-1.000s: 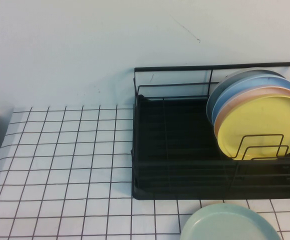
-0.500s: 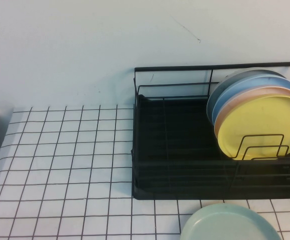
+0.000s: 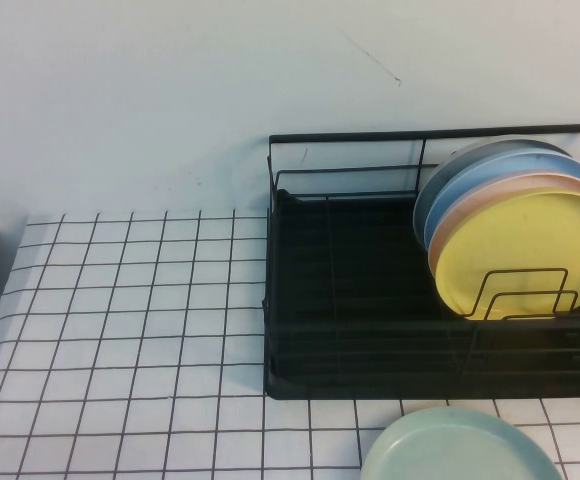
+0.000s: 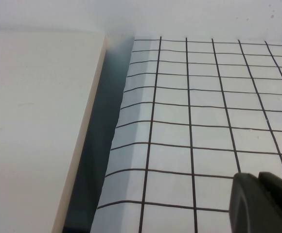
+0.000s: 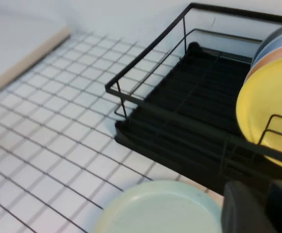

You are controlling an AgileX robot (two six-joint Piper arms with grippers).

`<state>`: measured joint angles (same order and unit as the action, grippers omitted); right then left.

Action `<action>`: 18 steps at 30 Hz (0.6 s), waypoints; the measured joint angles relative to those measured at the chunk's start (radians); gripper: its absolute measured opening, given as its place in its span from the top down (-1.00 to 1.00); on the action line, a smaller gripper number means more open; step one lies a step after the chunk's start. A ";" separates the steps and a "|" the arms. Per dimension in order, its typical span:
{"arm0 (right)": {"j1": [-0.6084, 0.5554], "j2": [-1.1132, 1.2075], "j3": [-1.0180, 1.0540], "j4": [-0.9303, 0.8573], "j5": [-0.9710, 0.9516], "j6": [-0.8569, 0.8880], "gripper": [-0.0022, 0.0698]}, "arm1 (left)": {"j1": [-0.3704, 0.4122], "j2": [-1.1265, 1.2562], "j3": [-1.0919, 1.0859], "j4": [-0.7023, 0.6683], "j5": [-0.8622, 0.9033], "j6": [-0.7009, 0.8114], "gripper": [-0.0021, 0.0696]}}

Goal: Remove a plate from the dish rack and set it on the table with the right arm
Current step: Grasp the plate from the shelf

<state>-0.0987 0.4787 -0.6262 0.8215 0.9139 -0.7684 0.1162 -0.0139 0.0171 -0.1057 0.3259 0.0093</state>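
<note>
Black right hand [image 5: 257, 206], opening not discernible, hovers over the pale green plate [image 5: 160, 208], grasping nothing; yellow plate [image 5: 267, 109] stands racked beyond it; left hand [image 4: 262, 204] likewise indeterminate over the counter [image 4: 204, 121].

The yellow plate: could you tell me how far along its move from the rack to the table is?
Nothing looks done: the yellow plate stands in the rack, front of the row. A green plate lies on the table. The right pincer hangs over that plate, holding nothing; the left pincer is parked at the table's left. Grasp, lift and placing remain.
</note>
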 joint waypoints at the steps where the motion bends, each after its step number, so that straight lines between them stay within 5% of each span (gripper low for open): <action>1: 0.005 0.049 -0.048 -0.025 0.022 -0.041 0.58 | 0.000 0.000 0.000 0.000 0.000 0.000 0.95; 7: 0.041 0.348 -0.302 -0.182 0.053 -0.372 -0.13 | 0.000 0.000 0.000 0.000 0.000 0.000 0.95; 18: 0.067 0.777 -0.412 -0.220 -0.174 -0.803 -0.26 | 0.000 0.000 0.000 0.000 0.000 0.000 0.95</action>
<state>-0.0316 1.2556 -1.0384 0.6017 0.7395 -1.5718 0.1162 -0.0139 0.0171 -0.1057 0.3259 0.0093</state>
